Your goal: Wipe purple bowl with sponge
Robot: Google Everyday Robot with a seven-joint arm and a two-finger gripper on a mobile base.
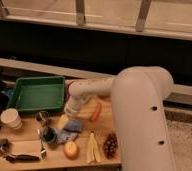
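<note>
Front edge of the table (19, 145): dark tool (16, 158) at the left, then a round orange fruit (70, 149), banana (92, 148) and grapes (109, 145) in a row. Just behind them is the purple bowl (48, 134), dark and round, left of centre, upright on the table and untouched. A pale blue rag (65, 136) lies just beside it on the right. The sponge (73, 124) is the brighter blue patch touching the rag's far side, flat on the table. A white cup (10, 119) stands far left and a metal can (42, 117) is just behind the bowl. My gripper (69, 115) points down right above the sponge. Its jaws are spread wide and I see nothing held in them; I can't tell if the tips touch the sponge. It is near the bowl but apart from it. An orange-red carrot-like thing (96, 112) lies right of my wrist. The green tray (36, 94) sits behind, at the table's far left. My white arm (139, 115) fills the right side and reaches left over the table. Beyond is a dark wall with a railing (80, 12).
</note>
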